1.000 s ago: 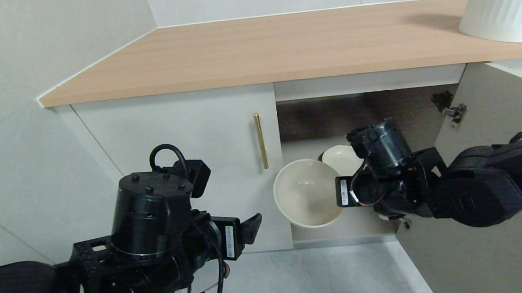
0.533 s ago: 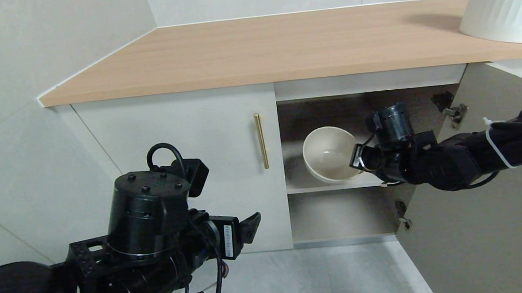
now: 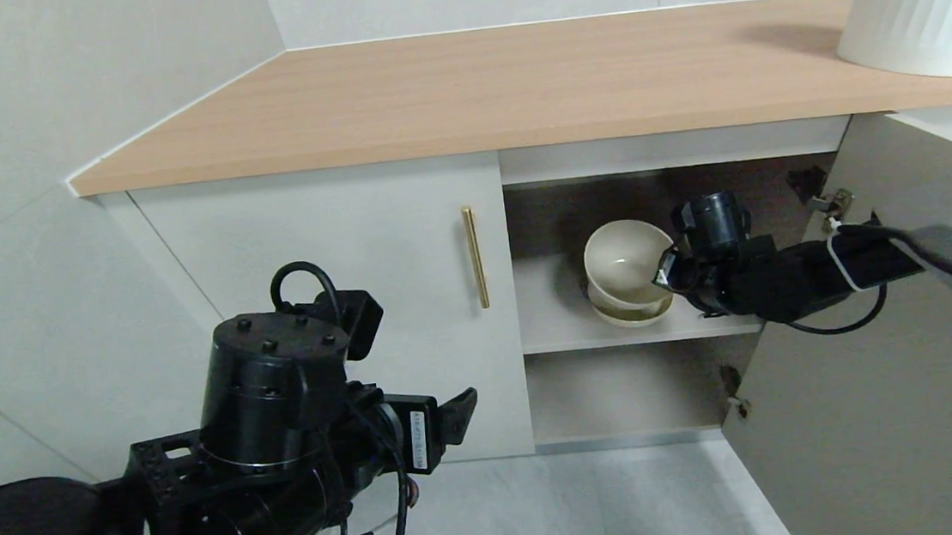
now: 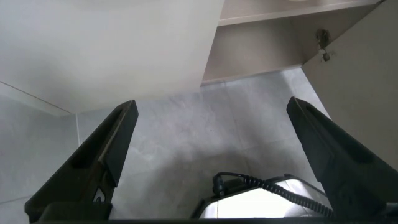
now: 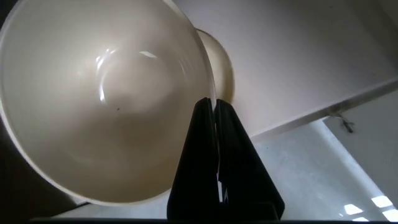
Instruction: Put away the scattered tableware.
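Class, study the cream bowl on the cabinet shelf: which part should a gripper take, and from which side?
Best take the bowl by its thin rim on the side facing the open doorway, one finger inside, one outside, as the right gripper holds it. The cabinet walls likely block other approaches.

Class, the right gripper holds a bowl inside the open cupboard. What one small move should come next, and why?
Probably ease the bowl straight down until it settles on the smaller dish on the upper shelf, then open. The right gripper is shut on the bowl's rim, the bowl is directly over that dish, and I cannot tell whether they touch yet.
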Tool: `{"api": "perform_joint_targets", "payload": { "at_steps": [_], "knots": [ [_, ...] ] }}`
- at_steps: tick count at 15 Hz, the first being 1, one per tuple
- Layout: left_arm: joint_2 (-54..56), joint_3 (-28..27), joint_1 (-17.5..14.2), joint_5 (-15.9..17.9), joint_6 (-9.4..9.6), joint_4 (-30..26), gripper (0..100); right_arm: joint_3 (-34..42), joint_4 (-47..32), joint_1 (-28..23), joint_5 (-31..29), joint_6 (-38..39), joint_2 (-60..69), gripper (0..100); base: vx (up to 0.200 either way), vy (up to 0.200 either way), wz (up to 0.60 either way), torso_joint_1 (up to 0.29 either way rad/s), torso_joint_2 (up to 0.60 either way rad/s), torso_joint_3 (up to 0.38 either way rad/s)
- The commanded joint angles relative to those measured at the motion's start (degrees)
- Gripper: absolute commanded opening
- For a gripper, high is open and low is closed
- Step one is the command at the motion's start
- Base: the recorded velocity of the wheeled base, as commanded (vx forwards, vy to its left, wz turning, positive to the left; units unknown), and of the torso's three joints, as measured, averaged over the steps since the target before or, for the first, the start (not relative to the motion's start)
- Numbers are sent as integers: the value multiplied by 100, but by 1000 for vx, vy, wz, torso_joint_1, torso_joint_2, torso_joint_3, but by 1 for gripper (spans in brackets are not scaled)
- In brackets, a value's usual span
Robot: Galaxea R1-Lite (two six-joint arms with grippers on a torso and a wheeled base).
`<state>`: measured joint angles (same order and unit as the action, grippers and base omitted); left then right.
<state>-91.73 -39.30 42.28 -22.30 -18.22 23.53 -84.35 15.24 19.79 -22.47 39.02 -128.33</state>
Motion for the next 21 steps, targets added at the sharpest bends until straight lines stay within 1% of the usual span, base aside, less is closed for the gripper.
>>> {"api": "perform_joint_targets", "payload": {
  "at_steps": [1,13,14,19,21],
  "knots": [
    [-20,2,0,-3,-6,3,100,-135,5,-36,-21,27,-219,0,0,0,0,0,0,0],
    [-38,2,-18,-3,-6,11,100,-337,-21,-159,-65,18,-474,0,0,0,0,0,0,0],
    [-38,2,-18,-3,-6,3,100,-337,-21,-150,-65,18,-482,100,0,0,0,0,0,0],
    [-29,-7,-44,-3,-14,11,100,-293,-47,-80,-56,18,-430,100,0,0,0,0,0,0],
    [-11,-25,-97,-3,-14,11,100,-126,-65,-63,-21,18,-254,100,0,0,0,0,0,0]
  ]
}}
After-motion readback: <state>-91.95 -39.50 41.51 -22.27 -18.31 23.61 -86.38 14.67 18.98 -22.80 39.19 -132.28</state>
